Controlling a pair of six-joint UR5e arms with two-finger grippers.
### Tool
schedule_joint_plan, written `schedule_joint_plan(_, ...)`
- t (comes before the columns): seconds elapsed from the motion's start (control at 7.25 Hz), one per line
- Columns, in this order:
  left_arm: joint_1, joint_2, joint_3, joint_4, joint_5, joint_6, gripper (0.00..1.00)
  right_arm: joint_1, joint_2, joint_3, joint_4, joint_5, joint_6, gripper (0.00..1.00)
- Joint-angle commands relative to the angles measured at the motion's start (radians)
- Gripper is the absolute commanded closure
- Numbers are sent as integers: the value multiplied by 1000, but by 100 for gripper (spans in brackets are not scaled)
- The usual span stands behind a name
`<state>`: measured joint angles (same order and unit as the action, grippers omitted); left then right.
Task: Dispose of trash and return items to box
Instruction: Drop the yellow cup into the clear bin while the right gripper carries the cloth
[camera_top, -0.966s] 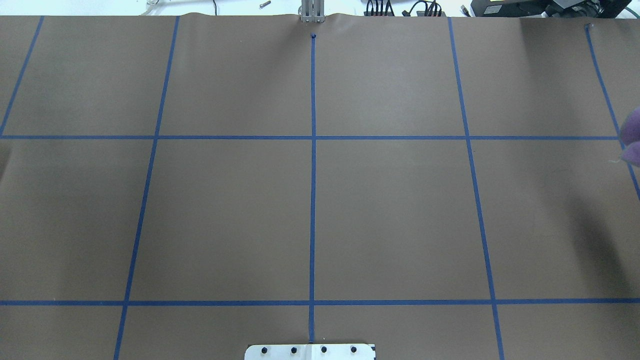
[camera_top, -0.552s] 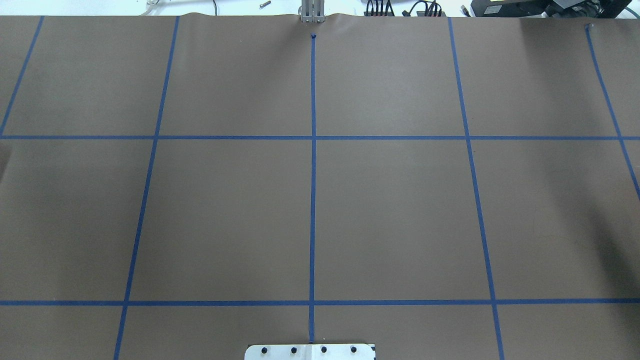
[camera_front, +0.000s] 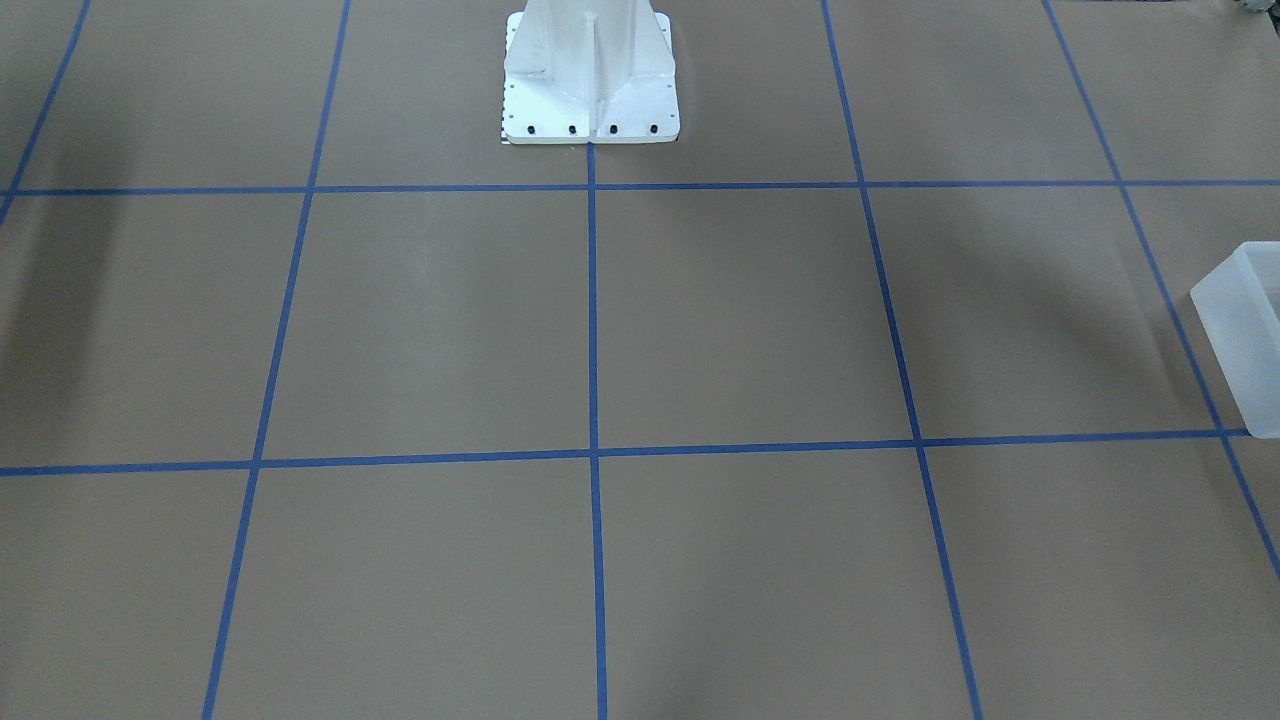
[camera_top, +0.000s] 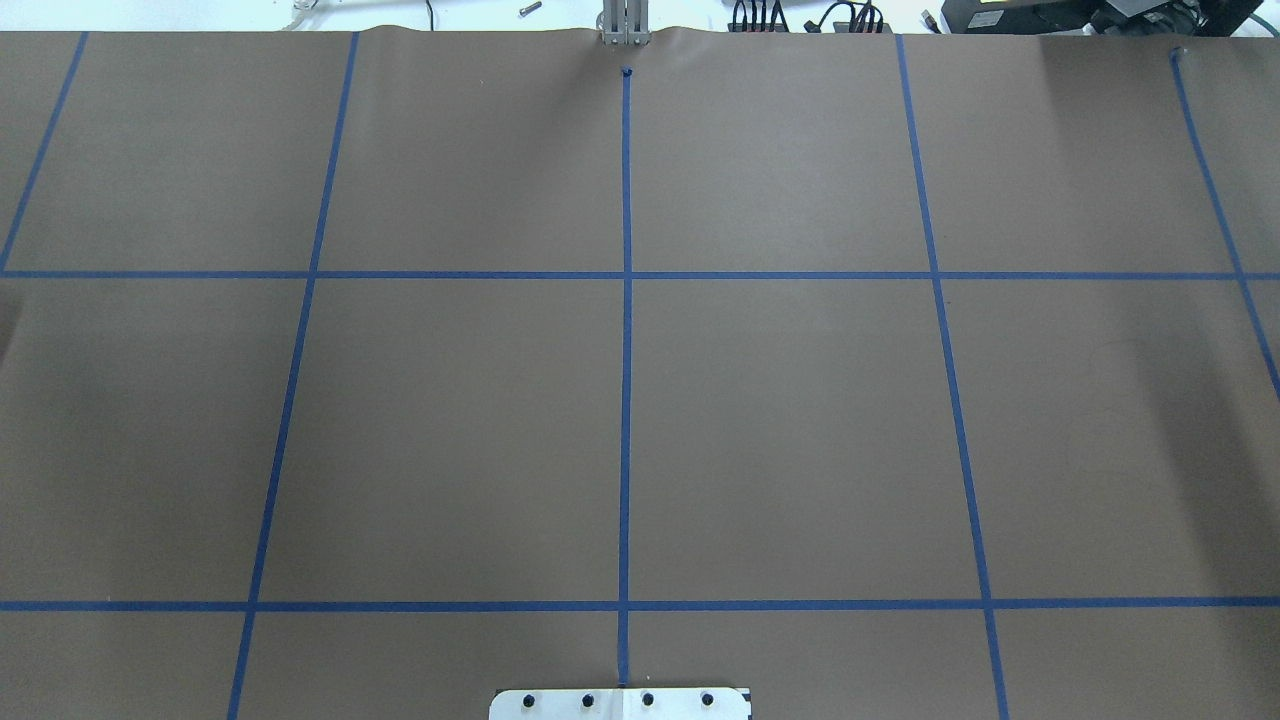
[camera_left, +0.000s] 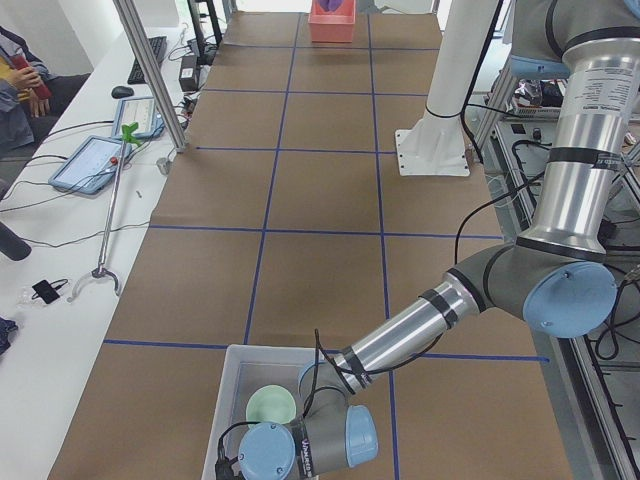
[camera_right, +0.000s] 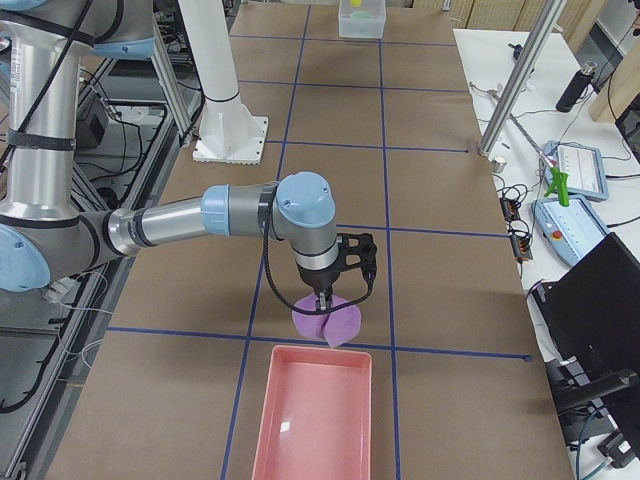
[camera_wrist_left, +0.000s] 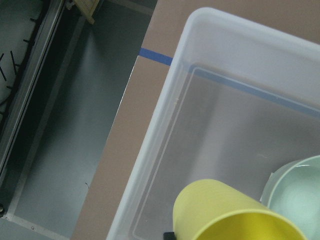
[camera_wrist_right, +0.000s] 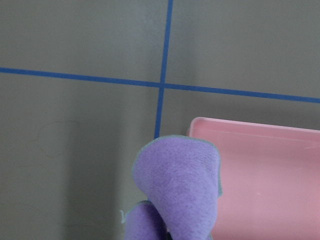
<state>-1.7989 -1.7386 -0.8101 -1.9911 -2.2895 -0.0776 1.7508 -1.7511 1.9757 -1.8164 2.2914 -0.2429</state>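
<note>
The box (camera_left: 232, 385) is a frosted-white bin at the table's left end; its corner also shows in the front-facing view (camera_front: 1245, 330). The mint-green bowl (camera_left: 270, 405) lies inside it, also seen in the left wrist view (camera_wrist_left: 295, 200). My left arm's wrist (camera_left: 320, 440) hangs over the box, and a yellow cup (camera_wrist_left: 230, 215) is held tilted above the box floor (camera_wrist_left: 215, 145); the fingers are hidden. My right gripper (camera_right: 322, 298) is shut on a purple cloth (camera_right: 326, 320), which hangs high above the table beside the pink tray (camera_right: 310, 410). The cloth (camera_wrist_right: 175, 190) and the tray (camera_wrist_right: 260, 175) also show in the right wrist view.
The white robot base (camera_front: 590, 80) stands at the table's near middle edge. Brown paper with blue tape lines (camera_top: 626, 300) covers the table. Tablets, cables and a grabber tool (camera_left: 110, 200) lie on the side bench. A person (camera_left: 20, 70) sits at the far left.
The purple cloth at the overhead view's right edge one second ago has moved out of that view. Nothing else in that view has changed.
</note>
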Motion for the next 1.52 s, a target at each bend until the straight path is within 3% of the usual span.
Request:
schedule_joint_plan(0.0,1,1,8,0,-4,-1,75,18,13,-124,5,-33,-123,100)
schedule_joint_plan(0.28,1,1,0,0,-25,1,52,30,7,-207,66,-33,-131,100)
schedule_joint_plan(0.55,1,-1,-21,9,-60,-2,46,35,4,-298,138,-36,-157,100)
schedule_joint_plan(0.69,1,-7,-84,26,-62,-61,46,38,5,-354,194,-36,-161,100)
schedule_joint_plan(0.83,3,-9,-187,128,-71,-91,44,38,-1,-395,225,-35,-162,100)
schedule_joint_plan(0.97,3,-19,-293,284,-127,-93,42,39,-8,-423,261,-30,-153,1)
schedule_joint_plan(1.1,1,-18,-417,376,-183,-96,38,39,-18,-423,267,-30,-154,0)
schedule_joint_plan(1.38,15,116,-736,371,-208,-94,29,42,-18,-359,267,31,-124,0)
